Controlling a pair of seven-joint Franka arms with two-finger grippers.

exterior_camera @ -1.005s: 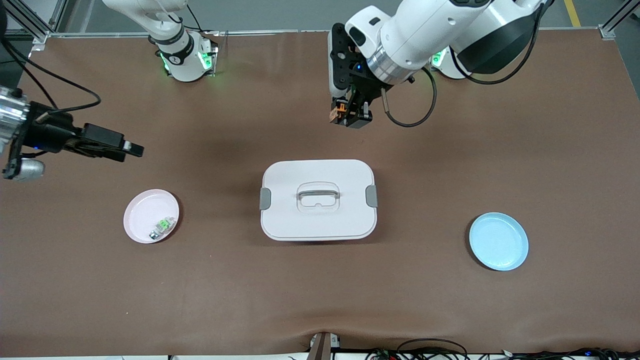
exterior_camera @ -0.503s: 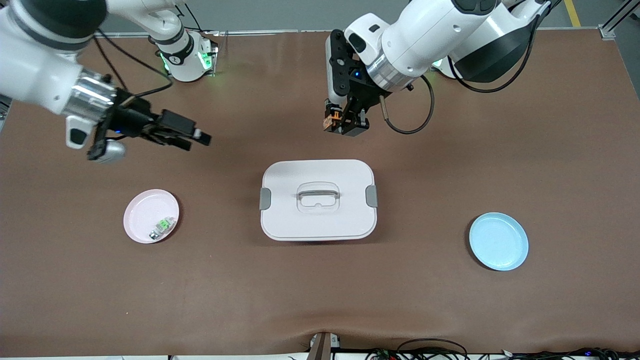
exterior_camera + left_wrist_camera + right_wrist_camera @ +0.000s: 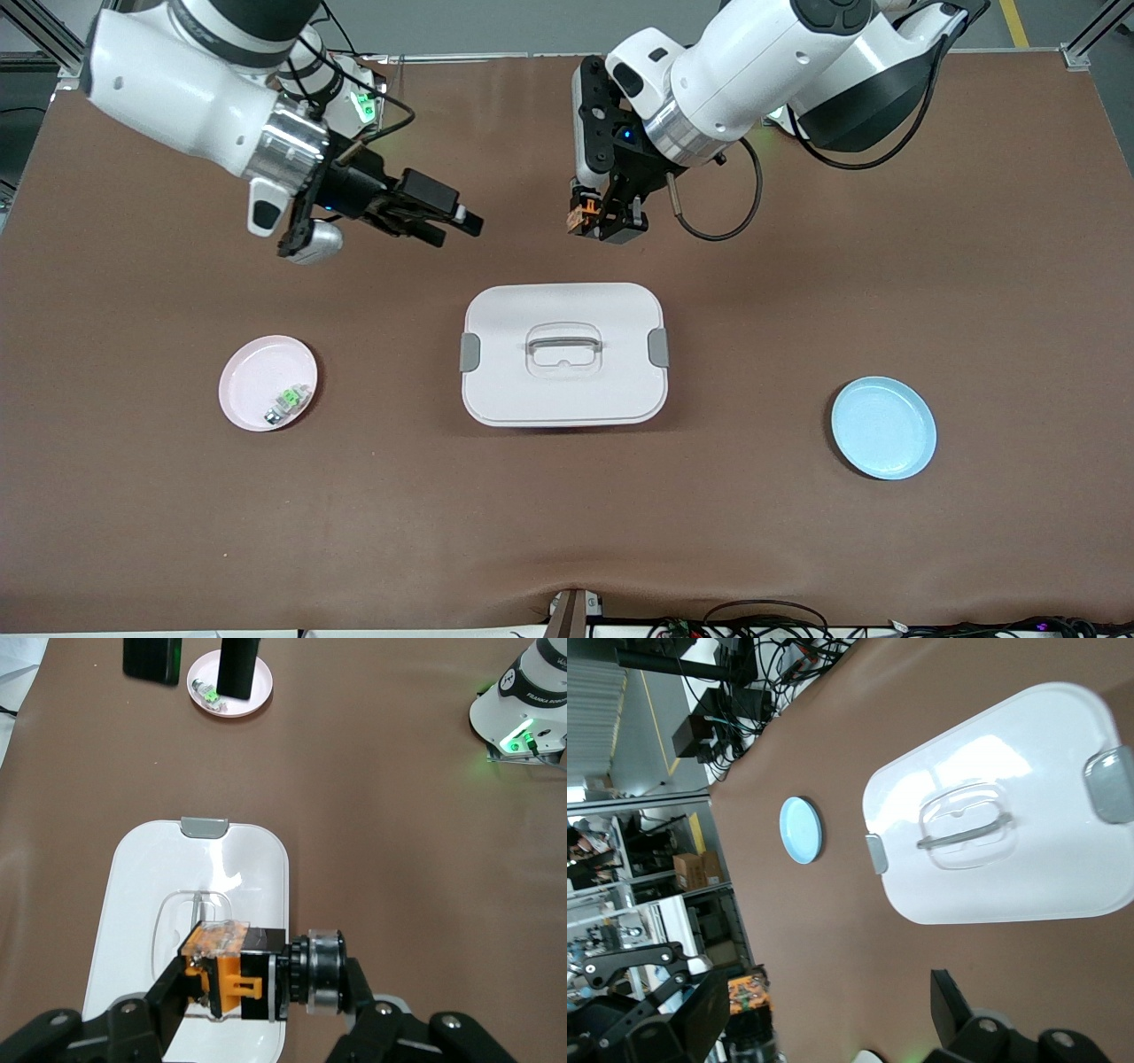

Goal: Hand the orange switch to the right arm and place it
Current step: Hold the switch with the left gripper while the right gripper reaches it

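Front view: the right gripper point(image 3: 468, 221), fingers apart, has swept in toward the left gripper point(image 3: 592, 221), which stays clamped on the orange switch point(image 3: 580, 213) above bare table; handover looks imminent.

Table point(image 3: 797, 549): a brown mat is covering it from end to end.
White box point(image 3: 563, 390): it is sitting at the middle of the table with its lid closed; a grey handle point(image 3: 563, 340) is lying flat in a recess on the lid, and a grey latch point(image 3: 469, 353) is showing at each short end.
Pink plate point(image 3: 252, 377): it is lying toward the right arm's end of the table, well apart from the box.
Green-and-clear part point(image 3: 287, 401): it is resting in the pink plate, near the rim.
Blue plate point(image 3: 883, 428): it is lying toward the left arm's end, slightly nearer the front camera than the pink plate.
Cables point(image 3: 762, 620): they are trailing along the table edge nearest the front camera.
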